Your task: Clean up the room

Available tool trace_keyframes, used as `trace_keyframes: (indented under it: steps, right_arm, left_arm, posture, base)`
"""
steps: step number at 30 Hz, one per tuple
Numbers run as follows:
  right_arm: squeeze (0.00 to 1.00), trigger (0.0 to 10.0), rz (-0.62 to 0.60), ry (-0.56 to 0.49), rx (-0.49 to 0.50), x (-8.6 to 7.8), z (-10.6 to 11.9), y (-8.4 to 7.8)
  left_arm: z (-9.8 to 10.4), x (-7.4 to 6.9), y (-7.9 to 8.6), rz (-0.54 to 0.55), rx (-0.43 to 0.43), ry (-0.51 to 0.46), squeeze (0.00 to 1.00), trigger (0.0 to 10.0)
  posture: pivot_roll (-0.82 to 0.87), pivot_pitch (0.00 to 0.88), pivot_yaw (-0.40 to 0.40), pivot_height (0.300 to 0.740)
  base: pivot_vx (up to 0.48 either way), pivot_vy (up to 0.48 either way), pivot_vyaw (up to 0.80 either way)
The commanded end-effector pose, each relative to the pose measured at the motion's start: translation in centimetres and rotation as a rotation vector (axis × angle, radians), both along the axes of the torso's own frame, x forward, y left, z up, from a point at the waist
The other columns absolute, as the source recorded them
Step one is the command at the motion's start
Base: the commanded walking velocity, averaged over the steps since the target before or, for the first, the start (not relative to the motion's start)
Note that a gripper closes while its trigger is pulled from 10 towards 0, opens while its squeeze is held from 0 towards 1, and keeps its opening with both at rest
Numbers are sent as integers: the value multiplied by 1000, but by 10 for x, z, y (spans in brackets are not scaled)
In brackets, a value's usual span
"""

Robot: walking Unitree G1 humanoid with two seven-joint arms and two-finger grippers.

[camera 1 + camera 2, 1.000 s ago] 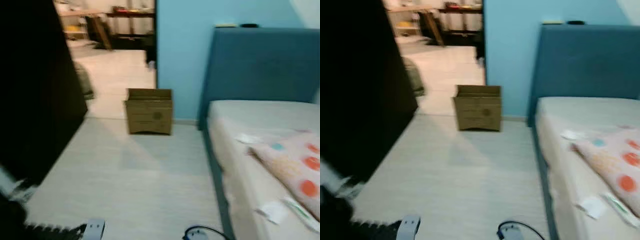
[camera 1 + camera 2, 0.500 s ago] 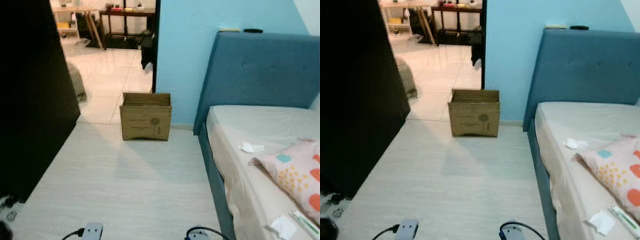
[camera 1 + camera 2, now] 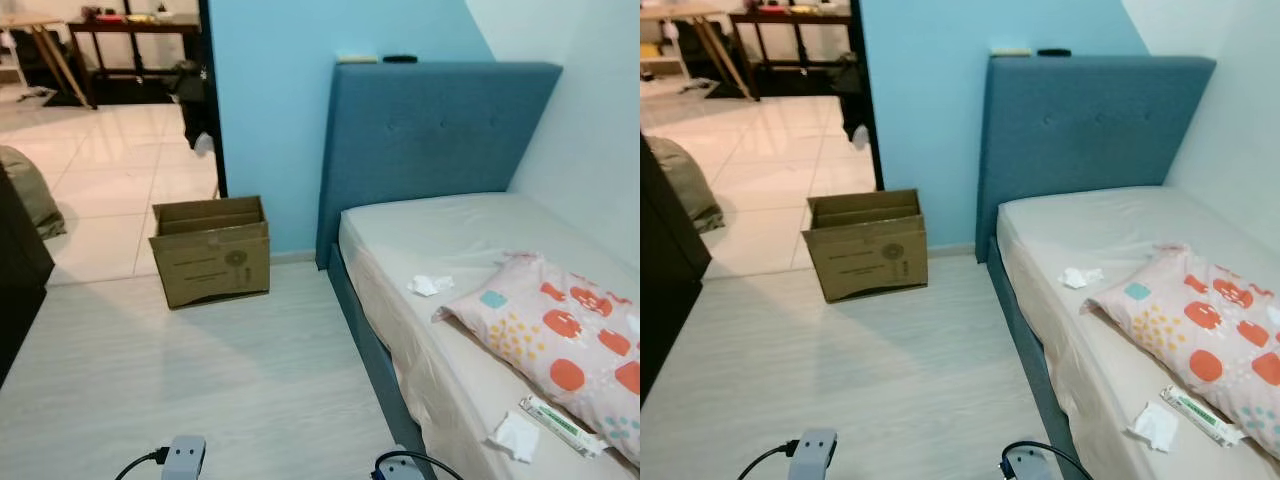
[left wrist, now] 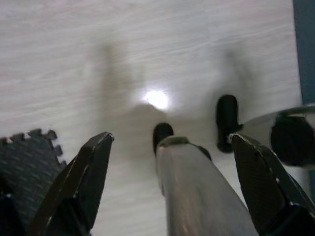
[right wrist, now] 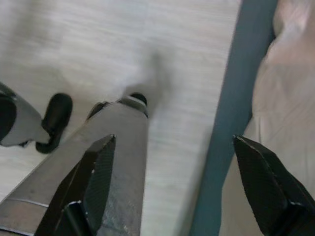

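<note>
An open cardboard box (image 3: 212, 250) stands on the pale floor by the blue wall, beside the doorway. On the bed's sheet (image 3: 440, 225) lie a crumpled white tissue (image 3: 429, 285), a second tissue (image 3: 516, 437) near the front edge, and a white-and-green packet (image 3: 560, 425) next to it. A spotted pillow (image 3: 560, 335) rests against the right wall. My left gripper (image 4: 171, 139) hangs open over the floor beside my silver leg. The right gripper (image 5: 173, 141) also hangs open, close to the bed's blue frame (image 5: 241, 98). Both hold nothing.
A blue headboard (image 3: 430, 130) carries two small items on top. A dark wardrobe (image 3: 15, 290) stands at the left. A grey block (image 3: 183, 455) and a black cable (image 3: 405, 465) are part of each of my arms. The doorway opens onto a tiled room with a table.
The camera has turned to the right: box and bed now sit further left in view, and the wardrobe has slid almost out. The things themselves have not moved.
</note>
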State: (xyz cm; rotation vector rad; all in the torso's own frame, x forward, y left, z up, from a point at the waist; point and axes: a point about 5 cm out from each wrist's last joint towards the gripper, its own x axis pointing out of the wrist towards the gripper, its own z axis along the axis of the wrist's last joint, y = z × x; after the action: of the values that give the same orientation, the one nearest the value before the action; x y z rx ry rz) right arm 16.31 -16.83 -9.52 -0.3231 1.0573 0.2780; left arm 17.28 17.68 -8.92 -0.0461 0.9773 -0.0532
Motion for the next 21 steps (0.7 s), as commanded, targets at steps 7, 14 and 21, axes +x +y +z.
trace_keyframes:
  steps: [7,14,21]
  right_arm:
    - [0,10000,-6,57,-1,-13,-6,1]
    - [0,10000,-6,57,-1,-13,-5,0]
    - [0,10000,-6,58,-9,-13,-5,-3]
  left_arm:
    - [-2,-5,1,1,2,20,0,10000]
    - [-2,-4,0,0,0,21,0,10000]
    - [-2,-3,-1,-5,-1,19,0,10000]
  posture:
    - [-19,26,-10,740]
    - [-24,21,-12,740]
    - [-30,10,-17,740]
  base:
    - [252,0,0]
    - [251,0,0]
    - [252,0,-571]
